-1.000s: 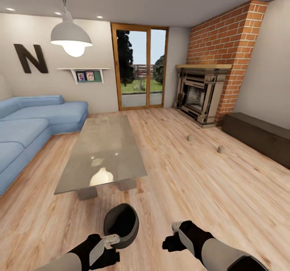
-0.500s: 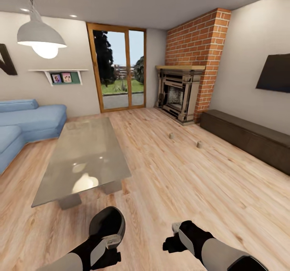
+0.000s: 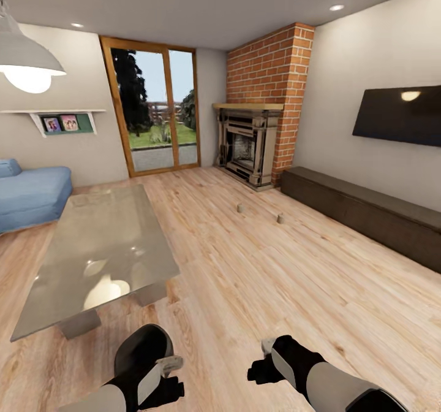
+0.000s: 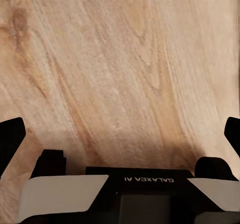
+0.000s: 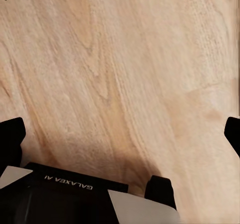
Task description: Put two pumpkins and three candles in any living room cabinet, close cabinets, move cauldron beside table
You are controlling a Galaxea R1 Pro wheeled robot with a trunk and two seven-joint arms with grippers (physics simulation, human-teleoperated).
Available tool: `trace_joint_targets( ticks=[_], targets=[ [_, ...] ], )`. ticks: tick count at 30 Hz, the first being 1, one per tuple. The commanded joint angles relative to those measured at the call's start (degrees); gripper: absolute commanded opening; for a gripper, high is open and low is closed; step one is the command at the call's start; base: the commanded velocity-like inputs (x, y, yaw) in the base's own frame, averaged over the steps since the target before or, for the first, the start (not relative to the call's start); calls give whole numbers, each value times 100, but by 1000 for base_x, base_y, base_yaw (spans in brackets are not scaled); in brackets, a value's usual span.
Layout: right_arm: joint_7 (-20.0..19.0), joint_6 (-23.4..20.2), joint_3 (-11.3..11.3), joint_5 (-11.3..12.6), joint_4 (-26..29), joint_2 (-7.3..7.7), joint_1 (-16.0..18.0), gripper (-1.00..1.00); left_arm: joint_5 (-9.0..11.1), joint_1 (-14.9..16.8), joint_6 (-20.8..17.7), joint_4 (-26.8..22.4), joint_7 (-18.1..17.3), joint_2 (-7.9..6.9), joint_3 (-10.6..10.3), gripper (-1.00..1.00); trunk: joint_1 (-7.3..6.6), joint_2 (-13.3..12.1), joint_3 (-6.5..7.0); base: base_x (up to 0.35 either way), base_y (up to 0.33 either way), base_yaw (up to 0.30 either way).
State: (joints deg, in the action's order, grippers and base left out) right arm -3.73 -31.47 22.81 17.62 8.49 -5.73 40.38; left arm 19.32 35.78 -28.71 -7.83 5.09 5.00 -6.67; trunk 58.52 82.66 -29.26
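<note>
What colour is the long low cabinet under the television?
Dark brown cabinet, best in the head view.

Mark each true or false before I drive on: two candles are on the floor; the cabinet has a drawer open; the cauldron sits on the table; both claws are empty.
1. Two candles stand on the floor. True.
2. The cabinet has a drawer open. False: its fronts look flush.
3. The cauldron sits on the table. False: it is on the floor beside the table's near end.
4. The left claw and right claw are empty. True: both open over bare floor.
</note>
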Motion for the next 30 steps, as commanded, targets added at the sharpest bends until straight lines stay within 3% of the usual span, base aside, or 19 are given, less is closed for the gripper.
trace_joint_targets(
  ticks=[1,10,30],
  targets=[
    [-5,-22,48,39,4,2,5,100,63,0,15,-8,40,-1,-45,100,0,3,2,0,0,-214],
    [-5,-20,48,39,4,2,5,100,55,-1,413,198,36,3,-54,100,0,3,73,9,-5,-202],
    [-13,-17,48,39,4,2,5,100,63,-1,454,212,36,9,-54,100,0,3,237,182,-140,-165]
  ],
)
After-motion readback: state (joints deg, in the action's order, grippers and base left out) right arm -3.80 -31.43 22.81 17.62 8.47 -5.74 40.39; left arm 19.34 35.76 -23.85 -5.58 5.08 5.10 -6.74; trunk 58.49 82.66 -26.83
